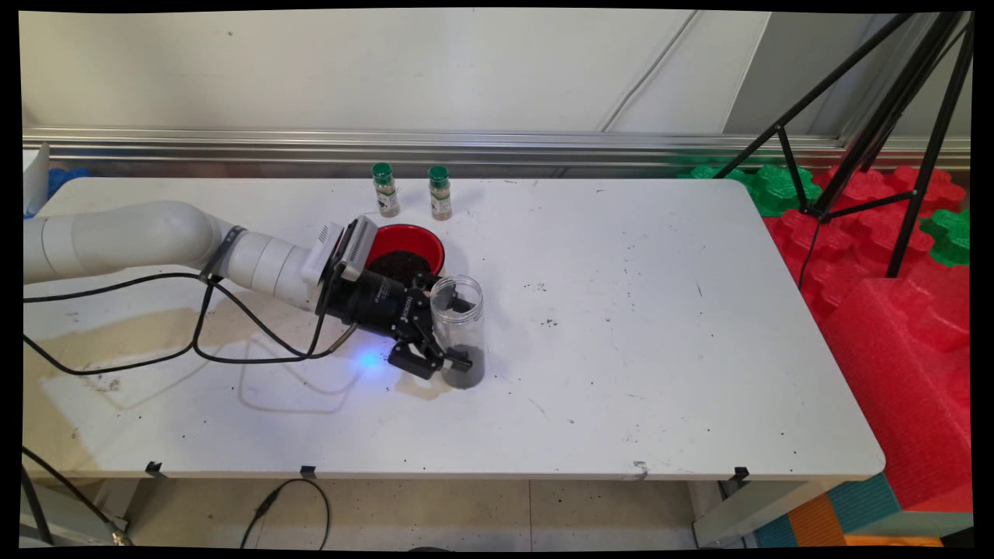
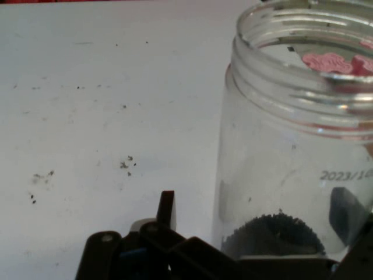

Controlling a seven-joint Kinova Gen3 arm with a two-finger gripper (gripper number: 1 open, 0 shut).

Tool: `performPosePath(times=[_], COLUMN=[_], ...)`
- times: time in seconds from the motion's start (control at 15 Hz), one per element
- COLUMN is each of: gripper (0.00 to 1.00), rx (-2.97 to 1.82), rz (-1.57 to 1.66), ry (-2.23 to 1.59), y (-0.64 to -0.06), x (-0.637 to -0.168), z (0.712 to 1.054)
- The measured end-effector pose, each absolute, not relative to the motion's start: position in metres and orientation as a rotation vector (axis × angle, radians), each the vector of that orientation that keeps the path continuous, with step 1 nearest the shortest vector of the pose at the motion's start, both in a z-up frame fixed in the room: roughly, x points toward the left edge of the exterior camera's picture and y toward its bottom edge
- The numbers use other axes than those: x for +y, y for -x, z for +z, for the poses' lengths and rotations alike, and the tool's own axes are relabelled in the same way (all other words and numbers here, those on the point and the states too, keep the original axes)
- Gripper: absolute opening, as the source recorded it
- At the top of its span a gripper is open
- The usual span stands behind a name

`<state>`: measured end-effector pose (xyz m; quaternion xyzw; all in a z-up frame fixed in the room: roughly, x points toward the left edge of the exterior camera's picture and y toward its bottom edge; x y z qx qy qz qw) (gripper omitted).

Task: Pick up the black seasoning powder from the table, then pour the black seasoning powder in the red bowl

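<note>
- Clear plastic first: an open, lidless jar [image 1: 460, 332] stands upright on the white desk [image 1: 621, 349], a little left of centre, with a shallow layer of dark grains settled at its bottom.
- Black claw [image 1: 446, 338] comes in low and level from the left. In the main view one finger reaches round the near side of the jar's base and the other shows behind the glass.
- Hand view agrees: one finger [image 2: 166, 211] stands just beside the jar's wall, the other [image 2: 347, 217] shows through the wall on the far side. So the fingers bracket the jar; whether they actually press it, I cannot tell.
- That low, sideways approach puts the grip near the bottom, and the mouth is left open and unobstructed.
- Dark specks [image 2: 125, 165] dot the desk beside the jar, looking like the same grains.
- Just behind the wrist sits a red bowl [image 1: 405, 250] holding more dark stuff, close by the jar.
- Farther back, two small green-capped bottles [image 1: 411, 190] stand side by side near the desk's far edge, well clear of the arm.
</note>
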<state>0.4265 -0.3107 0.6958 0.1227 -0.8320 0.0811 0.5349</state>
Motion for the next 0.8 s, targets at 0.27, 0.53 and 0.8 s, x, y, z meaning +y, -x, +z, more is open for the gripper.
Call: performPosePath(times=[0.27, 0.53, 0.8], gripper=[1.0, 0.0, 0.0], rx=[-1.97, -1.958, -1.947], rz=[0.193, 0.193, 0.193], ry=[-0.293, -0.292, -0.291], y=[-0.424, -0.4228, -0.4221], x=[-0.3109, -0.31, -0.3092], z=[0.6965, 0.6977, 0.6993])
